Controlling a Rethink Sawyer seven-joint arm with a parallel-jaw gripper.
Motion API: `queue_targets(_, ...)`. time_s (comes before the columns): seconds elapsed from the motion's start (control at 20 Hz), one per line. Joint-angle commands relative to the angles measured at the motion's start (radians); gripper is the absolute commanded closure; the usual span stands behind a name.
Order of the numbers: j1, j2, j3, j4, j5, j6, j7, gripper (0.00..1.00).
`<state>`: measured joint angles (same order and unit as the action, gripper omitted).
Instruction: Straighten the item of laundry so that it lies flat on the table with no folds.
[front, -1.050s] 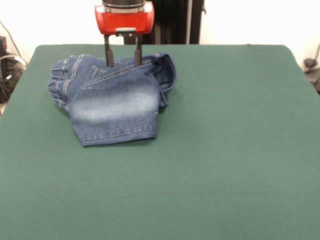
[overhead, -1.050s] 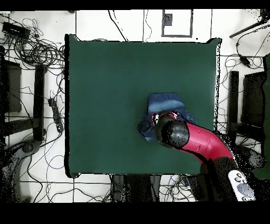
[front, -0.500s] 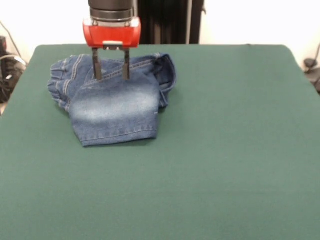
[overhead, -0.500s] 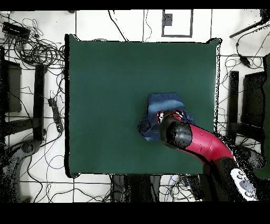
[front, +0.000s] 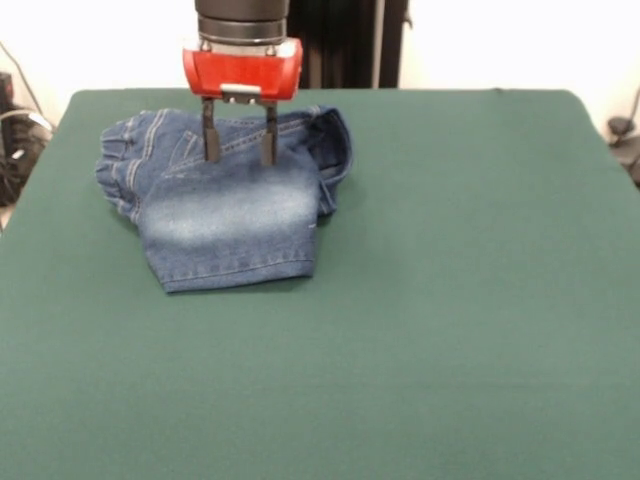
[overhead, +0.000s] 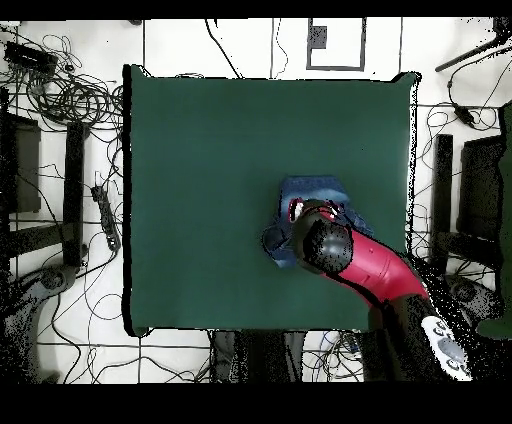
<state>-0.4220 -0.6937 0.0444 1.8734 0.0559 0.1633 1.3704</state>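
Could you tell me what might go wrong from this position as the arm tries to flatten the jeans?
The open gripper is over the middle of the folded jeans, so closing there might pinch several layers and drag the bundle instead of unfolding it. The jeans also lie near the table edge, so a pull that way could slide them off.

We are holding our arm upright, wrist pointing straight down. Our pincer is hanging with its two dark fingers spread apart, nothing gripped between them, tips pointing downward.
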Motion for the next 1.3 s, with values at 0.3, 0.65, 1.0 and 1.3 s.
queue_targets(0.3,0.106,-0.093,-0.080,0.122,0.144,0.037,0.395,0.00)
queue_targets(0.65,0.108,-0.113,-0.070,0.199,0.210,-0.035,0.482,0.00)
queue_targets(1.0,0.072,-0.102,-0.039,0.264,0.222,-0.145,0.543,0.00)
queue_targets(1.3,-0.015,-0.059,0.038,0.322,0.137,-0.272,0.559,0.00)
